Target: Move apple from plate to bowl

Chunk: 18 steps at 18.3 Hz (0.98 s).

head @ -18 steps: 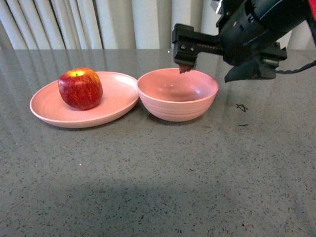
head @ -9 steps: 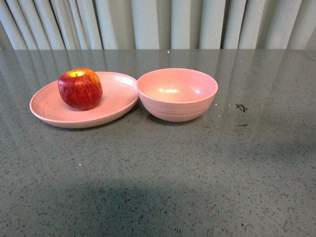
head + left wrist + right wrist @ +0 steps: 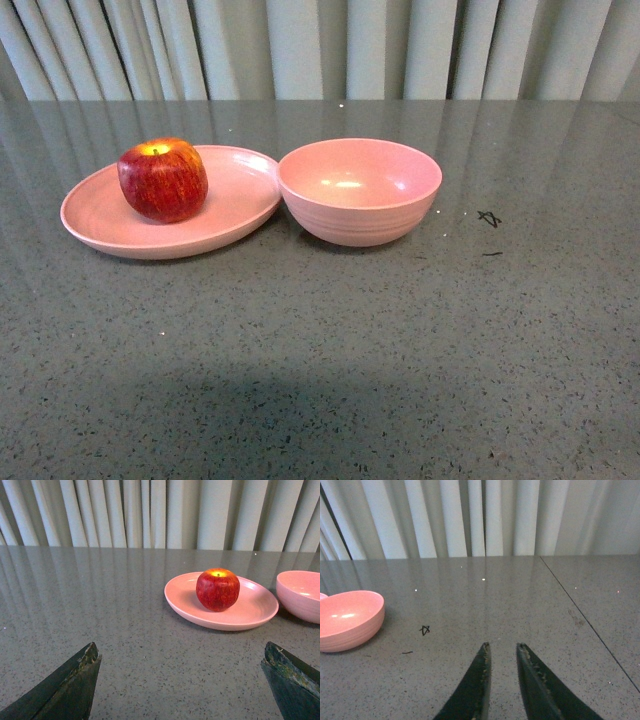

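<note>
A red apple [image 3: 162, 180] with a yellow stem dip sits in the middle of the shallow pink plate [image 3: 235, 205]. Right beside the plate stands the deep pink bowl [image 3: 359, 190], nothing in it. Neither arm shows in the front view. In the left wrist view the apple [image 3: 217, 589] and plate [image 3: 255, 611] lie well ahead of my left gripper [image 3: 182, 650], which is open and holds nothing. My right gripper [image 3: 502, 647] is shut, hovering over bare table to the right of the bowl [image 3: 350, 620].
The grey speckled table has a small black star mark [image 3: 488, 218] and a short dash right of the bowl. A seam [image 3: 585, 620] runs across the table on the right. Pale curtains hang behind the far edge.
Two seconds ago the right arm hung over the bowl's far rim in the front view. It has since withdrawn out of that view. Apple, plate and bowl have not moved.
</note>
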Each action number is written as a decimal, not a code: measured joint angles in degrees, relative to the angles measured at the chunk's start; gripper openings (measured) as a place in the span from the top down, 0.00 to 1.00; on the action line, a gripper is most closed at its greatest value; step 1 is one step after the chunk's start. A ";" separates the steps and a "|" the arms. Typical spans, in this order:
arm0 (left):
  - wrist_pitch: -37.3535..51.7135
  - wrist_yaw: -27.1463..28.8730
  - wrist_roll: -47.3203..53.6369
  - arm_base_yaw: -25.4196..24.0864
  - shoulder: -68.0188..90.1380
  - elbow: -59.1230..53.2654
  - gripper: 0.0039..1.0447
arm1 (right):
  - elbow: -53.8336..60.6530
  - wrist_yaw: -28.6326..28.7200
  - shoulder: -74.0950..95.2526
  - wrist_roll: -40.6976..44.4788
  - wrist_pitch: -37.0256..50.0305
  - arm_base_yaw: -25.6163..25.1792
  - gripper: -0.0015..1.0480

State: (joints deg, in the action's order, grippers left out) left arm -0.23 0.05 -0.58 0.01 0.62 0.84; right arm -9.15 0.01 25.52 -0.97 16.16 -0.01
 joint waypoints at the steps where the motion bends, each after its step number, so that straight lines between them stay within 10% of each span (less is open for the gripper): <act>1: 0.02 -0.02 0.00 0.00 0.00 0.00 0.06 | 0.96 -0.02 -1.77 0.15 0.02 0.00 0.98; 18: 0.02 -0.04 0.00 0.00 0.00 0.00 0.06 | 8.26 -0.07 -25.24 0.61 -15.82 0.00 0.98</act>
State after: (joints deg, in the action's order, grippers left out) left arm -0.21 0.01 -0.58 0.01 0.62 0.84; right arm -0.89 -0.05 0.27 -0.36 0.34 -0.01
